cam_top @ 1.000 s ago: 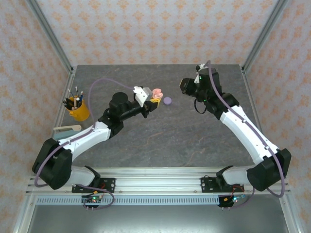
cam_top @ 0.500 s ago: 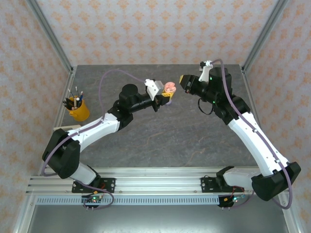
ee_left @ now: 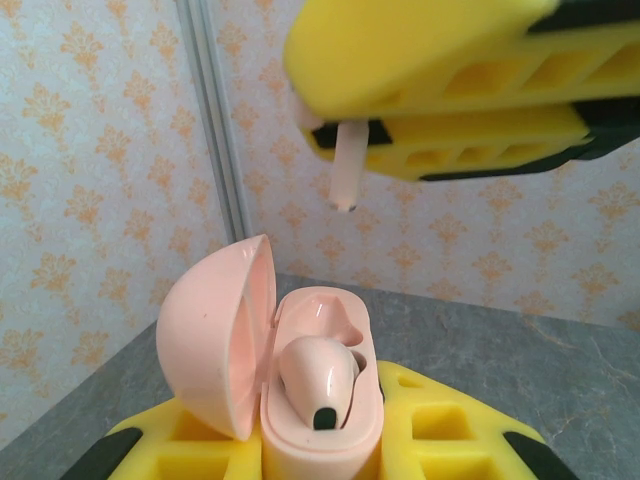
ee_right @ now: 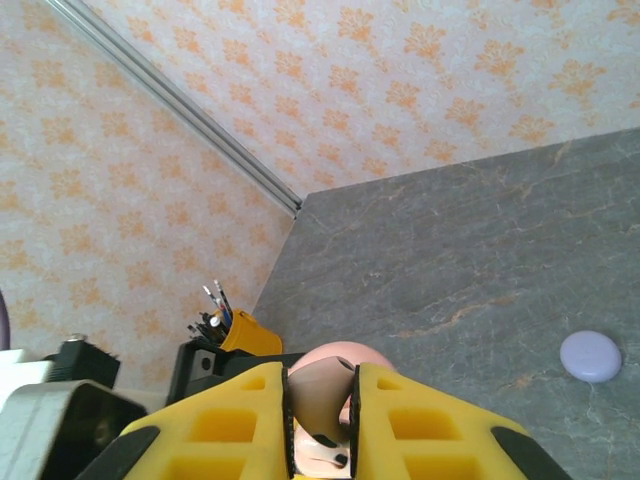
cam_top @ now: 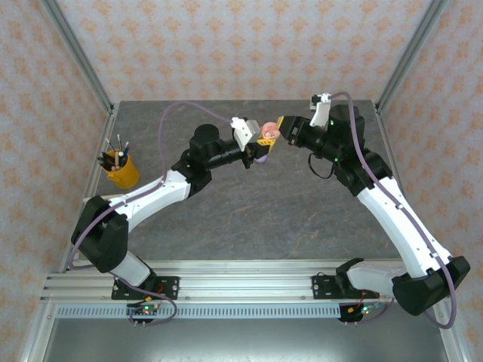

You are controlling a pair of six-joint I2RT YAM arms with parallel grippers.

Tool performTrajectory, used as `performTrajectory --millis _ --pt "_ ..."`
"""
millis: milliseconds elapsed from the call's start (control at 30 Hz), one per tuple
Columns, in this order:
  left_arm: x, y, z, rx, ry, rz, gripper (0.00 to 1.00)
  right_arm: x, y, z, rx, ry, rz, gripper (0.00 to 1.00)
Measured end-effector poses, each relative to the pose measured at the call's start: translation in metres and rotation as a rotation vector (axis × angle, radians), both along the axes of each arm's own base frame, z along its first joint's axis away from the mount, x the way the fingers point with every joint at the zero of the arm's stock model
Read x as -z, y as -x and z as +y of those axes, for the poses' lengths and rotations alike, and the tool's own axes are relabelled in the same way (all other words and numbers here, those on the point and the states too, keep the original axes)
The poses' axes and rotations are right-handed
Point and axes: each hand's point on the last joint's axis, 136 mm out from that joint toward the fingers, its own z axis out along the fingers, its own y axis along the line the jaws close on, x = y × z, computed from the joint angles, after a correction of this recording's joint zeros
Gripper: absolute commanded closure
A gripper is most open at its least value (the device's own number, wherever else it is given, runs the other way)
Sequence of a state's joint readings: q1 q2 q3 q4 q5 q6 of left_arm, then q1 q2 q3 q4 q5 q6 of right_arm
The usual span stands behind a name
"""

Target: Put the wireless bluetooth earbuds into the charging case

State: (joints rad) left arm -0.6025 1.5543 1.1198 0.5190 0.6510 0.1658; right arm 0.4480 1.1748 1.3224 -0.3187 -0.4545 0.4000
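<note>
My left arm swung inward since a second ago and both arms now face each other above the grey stone worktop (cam_top: 249,211). My left fingers (ee_left: 440,430) clamp the open pale pink round plastic charging case (ee_left: 215,340), which has one seated bud (ee_left: 318,375). My right fingers (ee_left: 450,60) pinch the pale pink stemmed earbud (ee_left: 345,165) just above it, stem down. It's light and slick, so I hold it by the head.

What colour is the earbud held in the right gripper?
Pale pink. The left wrist view shows the earbud best, its stem hanging above the open pink case.
</note>
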Motion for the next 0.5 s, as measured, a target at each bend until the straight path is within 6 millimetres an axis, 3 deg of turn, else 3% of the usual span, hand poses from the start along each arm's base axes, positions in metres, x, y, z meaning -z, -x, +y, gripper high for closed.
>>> performTrajectory --millis 500 --pt "-0.0046 -0.0052 -0.0036 0.000 0.002 -0.003 1.00 0.0055 0.0029 0.0059 -0.034 -0.022 0.018 0.80"
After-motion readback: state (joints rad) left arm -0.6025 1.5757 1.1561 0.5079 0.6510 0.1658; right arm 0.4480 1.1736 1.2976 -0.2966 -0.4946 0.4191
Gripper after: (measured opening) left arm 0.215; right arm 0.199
